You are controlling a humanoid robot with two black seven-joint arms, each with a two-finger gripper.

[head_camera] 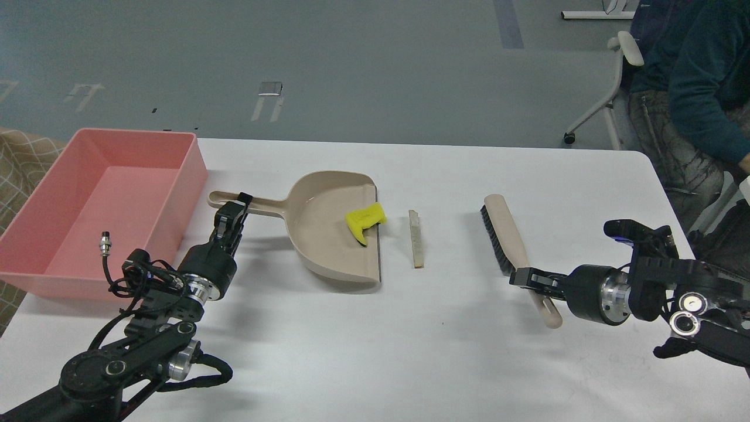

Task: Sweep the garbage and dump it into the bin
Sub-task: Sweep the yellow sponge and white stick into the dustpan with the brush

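Observation:
A beige dustpan lies on the white table, mouth to the right. The yellow sponge chunk with a dark underside rests at the pan's lip. The thin whitish slice lies on the table just right of the pan. The beige brush with black bristles lies further right. My left gripper is shut on the dustpan's handle. My right gripper is shut on the brush's handle. The salmon-pink bin stands at the far left and looks empty.
The table's right edge is close to a seated person and a chair. A patterned beige surface lies left of the bin.

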